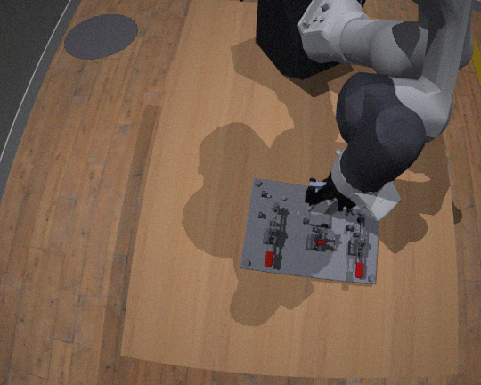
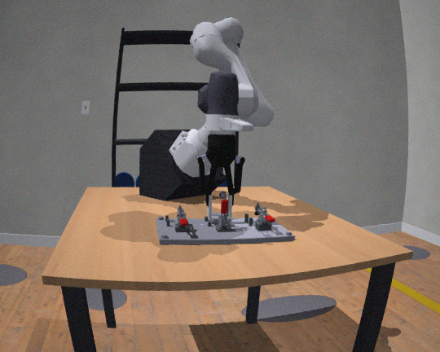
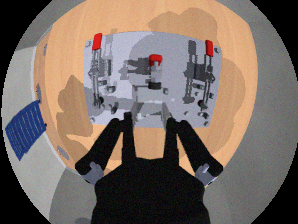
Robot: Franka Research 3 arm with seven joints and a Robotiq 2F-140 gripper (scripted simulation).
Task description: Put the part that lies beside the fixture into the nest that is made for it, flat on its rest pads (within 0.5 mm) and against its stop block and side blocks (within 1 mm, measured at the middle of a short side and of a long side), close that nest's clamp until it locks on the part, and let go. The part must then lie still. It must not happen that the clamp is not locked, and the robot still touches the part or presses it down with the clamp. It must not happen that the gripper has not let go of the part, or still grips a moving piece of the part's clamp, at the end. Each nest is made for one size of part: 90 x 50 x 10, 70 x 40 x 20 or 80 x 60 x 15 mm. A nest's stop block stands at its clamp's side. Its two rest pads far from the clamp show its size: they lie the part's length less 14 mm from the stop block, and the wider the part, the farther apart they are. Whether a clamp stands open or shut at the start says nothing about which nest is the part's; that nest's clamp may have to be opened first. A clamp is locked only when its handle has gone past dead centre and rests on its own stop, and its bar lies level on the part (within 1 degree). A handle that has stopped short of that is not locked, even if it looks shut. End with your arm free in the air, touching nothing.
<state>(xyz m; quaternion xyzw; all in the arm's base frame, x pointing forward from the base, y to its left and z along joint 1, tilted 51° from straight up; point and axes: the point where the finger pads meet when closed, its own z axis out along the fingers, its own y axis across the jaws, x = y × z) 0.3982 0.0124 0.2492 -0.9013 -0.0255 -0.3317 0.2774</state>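
Observation:
My gripper (image 1: pixel 326 208) (image 2: pixel 220 217) (image 3: pixel 149 108) points down at the middle nest of the grey fixture (image 1: pixel 296 267) (image 2: pixel 226 240). Its fingers are shut on the grey part (image 3: pixel 150 93), one on each side, low over the plate. The middle clamp's red handle (image 1: pixel 320 242) (image 2: pixel 224 206) (image 3: pixel 155 59) stands upright; its dark bar tip (image 3: pixel 154 85) is at the part's clamp-side edge. Whether it presses on the part or is locked cannot be told. The rest pads and exact contact with the blocks are hidden or too small to see.
Two outer clamps flank the middle nest, with red handles (image 1: pixel 269 258) (image 1: pixel 359 270) (image 3: pixel 97 41) (image 3: pixel 209 48) laid outward and their bars raised. Small posts and blocks stand near the fingers. Bolts (image 1: pixel 247 263) sit at the fixture's corners.

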